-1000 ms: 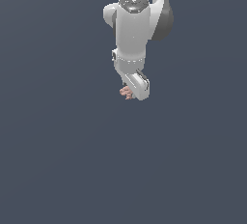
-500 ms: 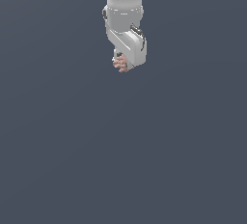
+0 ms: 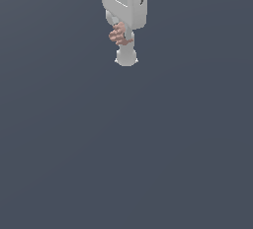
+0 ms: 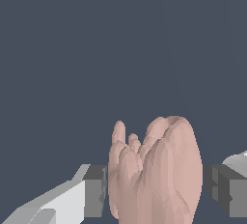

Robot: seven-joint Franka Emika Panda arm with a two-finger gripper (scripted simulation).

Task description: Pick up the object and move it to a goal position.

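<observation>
Our white two-fingered hand [image 4: 155,194] is clamped on the small lumpy pinkish-tan object [image 4: 157,172]: in the wrist view the dark grey pads [image 4: 95,189] sit on either side of it, the nearer one touching its flank and the other just beside it, with little or no gap showing. The object stands between them with its knobbly lobes pointing away from the palm, so we judge the grip to be across its narrower waist, which is the sensible place to pinch a shape this uneven.

In the exterior view the hand [image 3: 122,39] hangs near the top edge of the picture, slightly towards the exterior view's left of centre, below the bulky white wrist housing [image 3: 123,1]. The object [image 3: 118,34] shows as a pink lump beside the white fingers, with a rounded white part of the robot behind the hand reaching lower than it.

Around it there is only flat dark blue-grey surface [image 3: 126,149]; no shadow or contact line lets us tell whether the object is clear of it. No goal marker is visible, so we cannot say how far the carry has to go. We judge the pick to be done and the transport under way; the risk is the lumpy thing twisting in the pads.
</observation>
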